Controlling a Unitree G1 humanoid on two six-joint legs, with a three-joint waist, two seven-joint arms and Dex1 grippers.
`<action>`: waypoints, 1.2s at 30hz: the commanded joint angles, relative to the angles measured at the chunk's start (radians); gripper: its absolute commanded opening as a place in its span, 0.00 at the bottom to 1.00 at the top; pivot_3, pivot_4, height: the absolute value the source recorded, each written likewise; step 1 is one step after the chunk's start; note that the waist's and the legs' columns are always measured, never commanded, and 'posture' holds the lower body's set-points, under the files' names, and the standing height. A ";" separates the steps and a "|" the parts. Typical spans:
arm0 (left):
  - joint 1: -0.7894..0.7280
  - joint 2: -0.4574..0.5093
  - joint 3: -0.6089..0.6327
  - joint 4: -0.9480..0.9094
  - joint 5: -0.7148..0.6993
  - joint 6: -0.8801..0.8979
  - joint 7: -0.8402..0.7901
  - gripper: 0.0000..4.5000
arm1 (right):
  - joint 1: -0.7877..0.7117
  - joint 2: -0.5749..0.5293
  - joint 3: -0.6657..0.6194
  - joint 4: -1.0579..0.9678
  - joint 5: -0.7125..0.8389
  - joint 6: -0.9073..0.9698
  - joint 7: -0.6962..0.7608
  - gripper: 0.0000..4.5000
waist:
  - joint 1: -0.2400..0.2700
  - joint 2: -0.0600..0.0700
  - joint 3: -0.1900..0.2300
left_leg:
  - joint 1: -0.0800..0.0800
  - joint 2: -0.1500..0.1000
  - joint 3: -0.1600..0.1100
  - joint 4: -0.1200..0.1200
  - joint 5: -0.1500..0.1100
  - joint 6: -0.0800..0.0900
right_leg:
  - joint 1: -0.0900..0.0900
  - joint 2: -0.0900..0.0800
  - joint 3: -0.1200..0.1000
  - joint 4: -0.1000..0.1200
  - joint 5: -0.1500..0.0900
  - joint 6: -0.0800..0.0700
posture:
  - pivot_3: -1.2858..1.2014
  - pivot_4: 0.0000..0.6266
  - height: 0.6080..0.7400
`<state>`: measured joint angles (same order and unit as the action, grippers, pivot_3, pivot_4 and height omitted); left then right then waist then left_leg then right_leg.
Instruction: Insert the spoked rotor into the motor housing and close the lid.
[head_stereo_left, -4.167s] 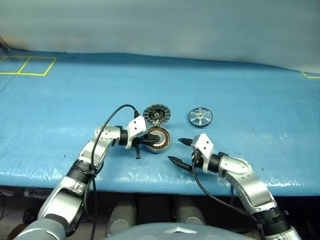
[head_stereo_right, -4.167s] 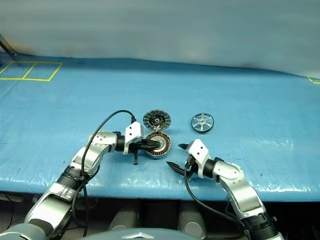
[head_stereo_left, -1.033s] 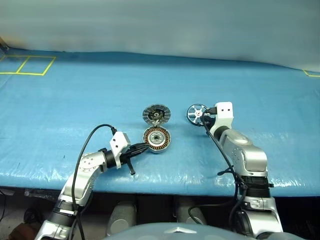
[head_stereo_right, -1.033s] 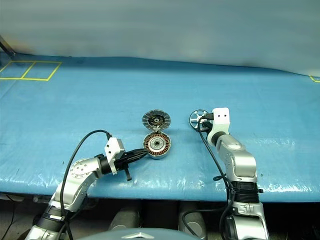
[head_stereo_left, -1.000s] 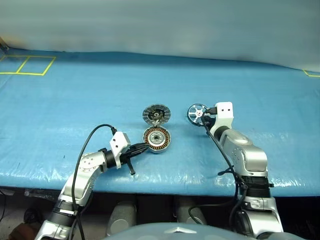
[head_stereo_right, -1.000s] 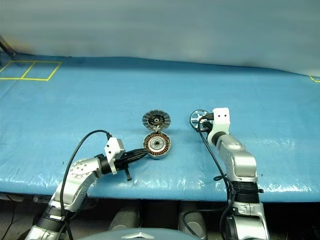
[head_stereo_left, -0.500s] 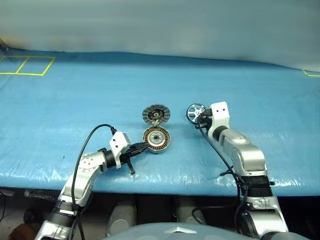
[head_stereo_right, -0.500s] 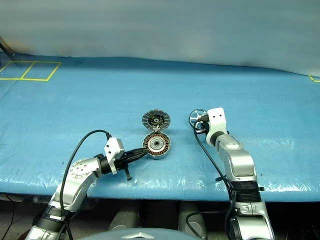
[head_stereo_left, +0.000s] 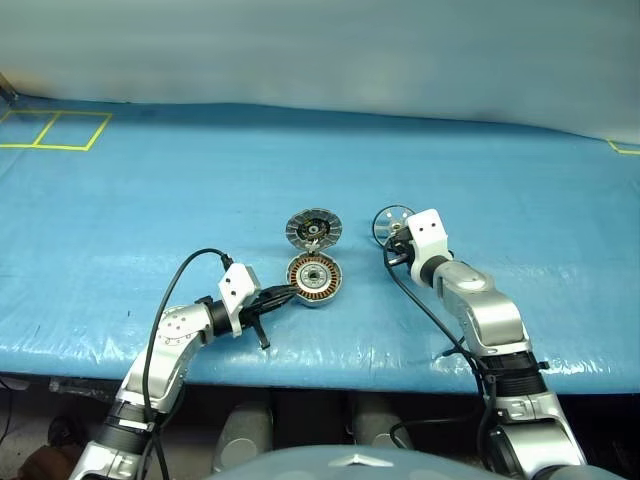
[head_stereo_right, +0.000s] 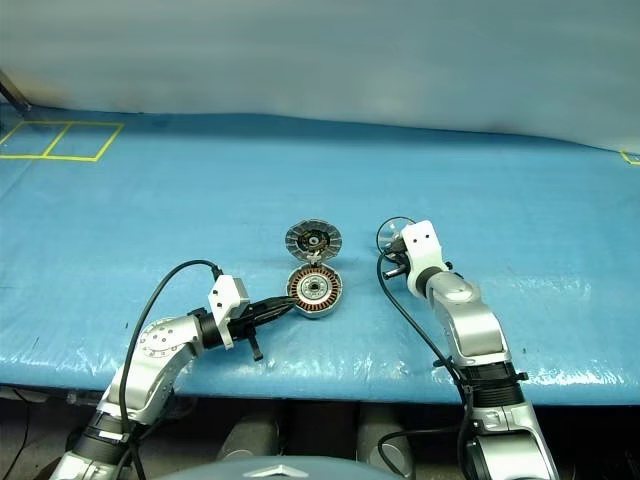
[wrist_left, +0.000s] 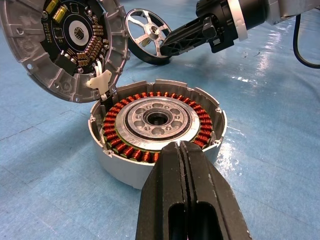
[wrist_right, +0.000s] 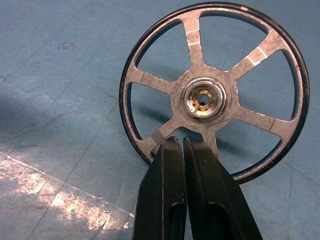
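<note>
Motor housing (head_stereo_left: 314, 279) sitting open on the blue-covered desk (head_stereo_left: 150, 200), copper windings and central hub exposed. Lid (head_stereo_left: 313, 228) swung back on its hinge at the far side of the housing, tilted up, finned inner face with dark centre showing.

Left pincer (wrist_left: 182, 150) squeezed fully together, nothing between the fingers, tip at the near rim of the housing on its left side; contact with the rim impossible to tell.

Spoked rotor (wrist_right: 212, 92) lifted on edge off the desk, to the right of the housing and lid, level with the lid and apart from both. Six spokes, bright hub and dark rim plain in the right wrist view. Right pincer (wrist_right: 180, 145) clamped nearly shut on the rotor's rim, thin metal pinched between the two black fingers, rotor tilted steeply above the blue cover.

Yellow taped squares (head_stereo_left: 55, 130) far off to the left of the housing, at the back corner of the desk.
</note>
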<state>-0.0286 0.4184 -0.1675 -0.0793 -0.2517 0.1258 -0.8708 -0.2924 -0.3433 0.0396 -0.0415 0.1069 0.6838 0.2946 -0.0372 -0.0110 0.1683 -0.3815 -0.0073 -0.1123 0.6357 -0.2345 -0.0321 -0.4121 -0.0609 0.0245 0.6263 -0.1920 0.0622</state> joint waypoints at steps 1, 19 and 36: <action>0.004 0.006 0.000 -0.008 0.007 -0.003 0.006 0.00 | 0.001 0.005 -0.021 -0.041 0.015 0.002 0.009 0.04 | 0.000 0.000 0.000 | 0.000 0.000 0.000 0.000 0.000 0.000 | 0.000 0.000 0.000 0.000 0.000 0.000 | 0.52 0.24 1.00; -0.001 0.005 -0.004 0.001 0.017 -0.009 0.006 0.00 | -0.001 0.005 -0.034 -0.089 0.030 0.007 0.017 0.39 | 0.000 0.000 0.000 | 0.000 0.000 0.000 -0.003 0.000 0.000 | -0.001 0.000 0.000 -0.001 0.000 0.000 | 0.52 0.24 1.00; -0.009 0.000 -0.008 0.045 0.030 -0.031 0.010 0.00 | 0.001 0.017 -0.052 -0.088 0.042 0.024 0.005 0.05 | 0.001 0.000 0.000 | 0.000 0.000 0.000 -0.003 0.000 0.000 | -0.001 0.000 0.000 -0.001 0.000 -0.001 | 0.52 0.24 1.00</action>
<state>-0.0346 0.4168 -0.1679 -0.0538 -0.2431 0.0952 -0.8728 -0.2843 -0.3215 0.0093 -0.1069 0.1464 0.7087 0.3027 -0.0364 -0.0109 0.1684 -0.3813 -0.0073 -0.1123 0.6329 -0.2344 -0.0322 -0.4129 -0.0610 0.0245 0.6254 -0.1924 0.0617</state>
